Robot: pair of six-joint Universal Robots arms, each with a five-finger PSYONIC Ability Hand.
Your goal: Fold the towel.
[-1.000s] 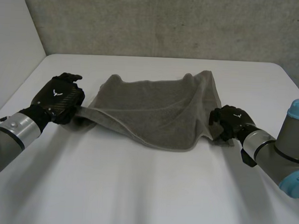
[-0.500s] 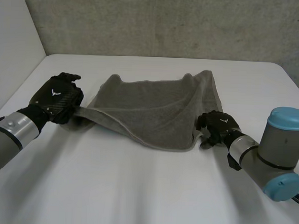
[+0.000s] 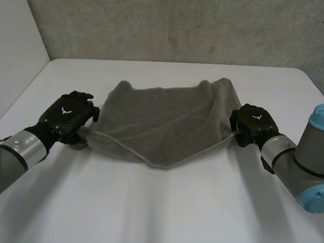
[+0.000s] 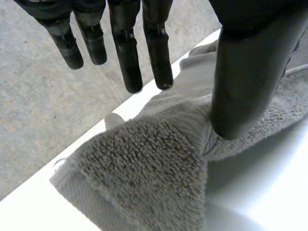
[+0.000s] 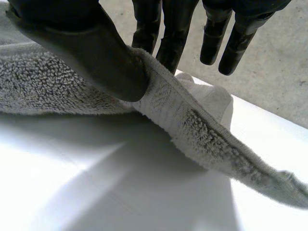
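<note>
Only my right hand grips the grey towel (image 3: 162, 119) over the white bench (image 3: 158, 213) — the left hand (image 3: 69, 113) open at the cloth's near left corner, the right hand (image 3: 252, 123) on its right edge. The near hem runs from one hand to the other and sags to a low point about midway. The far part of the towel lies rumpled on the bench toward the concrete wall (image 3: 182, 25).

From my left wrist, the thumb (image 4: 243, 77) bears down into the pile beside the corner, and the cloth bunches round its tip. The fingers (image 4: 126, 53) reach out straight beyond it, spread apart above the fabric. That thumb only touches the towel.

From my right wrist, the thumb pinches the towel's hemmed edge against the nearest fingers — a firm clamp on the cloth, with the other fingers extended past it. From the pinch the hem runs off as a taut band, lifted clear of the bench beneath. Both forearms come in low from the near side, one on each side of the towel.
</note>
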